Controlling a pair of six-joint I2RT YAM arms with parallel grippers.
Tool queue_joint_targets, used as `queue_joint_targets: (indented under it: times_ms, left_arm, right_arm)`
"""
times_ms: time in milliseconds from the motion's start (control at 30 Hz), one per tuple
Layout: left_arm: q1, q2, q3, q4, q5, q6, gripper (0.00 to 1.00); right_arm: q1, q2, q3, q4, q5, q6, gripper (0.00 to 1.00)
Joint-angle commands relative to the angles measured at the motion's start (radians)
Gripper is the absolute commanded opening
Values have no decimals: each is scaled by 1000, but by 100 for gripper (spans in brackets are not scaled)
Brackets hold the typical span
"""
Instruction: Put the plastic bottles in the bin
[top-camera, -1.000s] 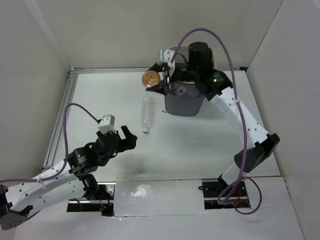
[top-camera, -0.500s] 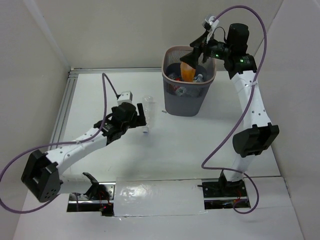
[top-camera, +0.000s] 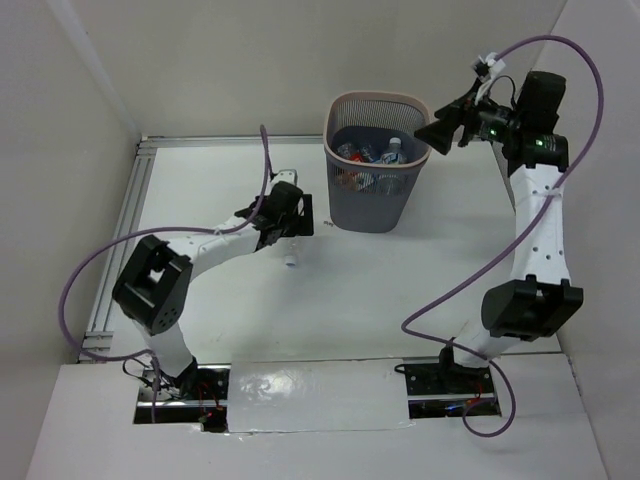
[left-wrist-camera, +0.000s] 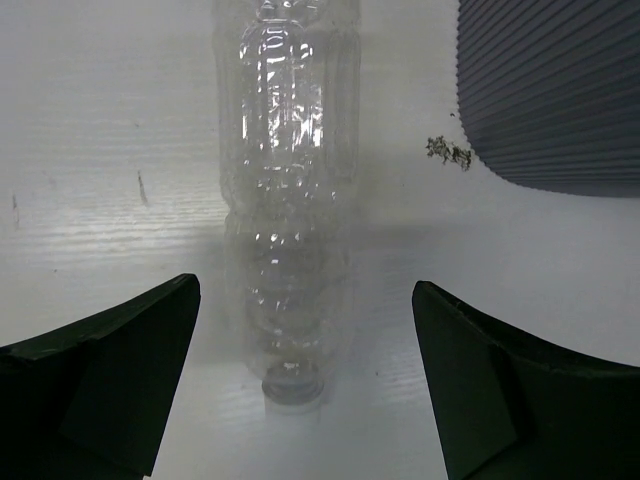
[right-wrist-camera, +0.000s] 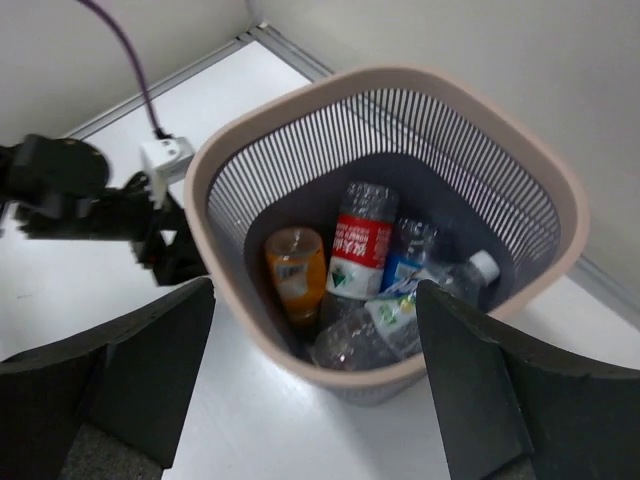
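A clear unlabelled bottle (left-wrist-camera: 290, 170) lies on the table left of the bin, its cap end toward my left wrist camera. My left gripper (left-wrist-camera: 305, 385) is open, held above the bottle, not touching it. In the top view the left gripper (top-camera: 290, 232) covers most of this bottle (top-camera: 291, 260). The grey mesh bin (top-camera: 378, 98) holds the orange bottle (right-wrist-camera: 296, 268), the red-labelled bottle (right-wrist-camera: 362, 250) and two blue-labelled bottles (right-wrist-camera: 410, 268). My right gripper (top-camera: 440, 130) is open and empty, raised beside the bin's right rim (right-wrist-camera: 380, 85).
The bin's ribbed wall (left-wrist-camera: 560, 90) is close on the right of the left gripper. A small dark speck (left-wrist-camera: 447, 151) lies on the table beside it. White walls enclose the table at the back and sides.
My right gripper let the orange bottle drop into the bin and drew back to the right, empty. My left arm reached forward and brought its open fingers above the clear bottle.
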Motion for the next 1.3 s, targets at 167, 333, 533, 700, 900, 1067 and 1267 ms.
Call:
queue_joint_targets:
  times_ms: [167, 333, 533, 700, 900, 1067, 1267]
  left_arm:
    - [3, 191, 113, -21, -56, 31, 100]
    - [23, 235, 123, -30, -47, 11, 85]
    - [0, 69, 87, 4, -79, 20, 14]
    - [-22, -174, 60, -32, -165, 30, 13]
    - [-68, -346, 200, -10, -194, 66, 13]
    - [-100, -231, 403, 106, -81, 111, 15]
    - [-143, 130, 921, 142, -30, 152, 19]
  right_arm:
    - [-92, -129, -86, -129, -155, -62, 84]
    - [-101, -152, -133, -116, -155, -75, 83]
    - [-101, -161, -169, -116, -164, -75, 77]
    - [-101, -171, -201, -187, -186, -181, 38]
    - [-101, -218, -293, -203, -145, -253, 18]
    - [-101, -269, -368, -192, -115, -298, 29]
    - [-80, -325, -386, -268, -78, -367, 34]
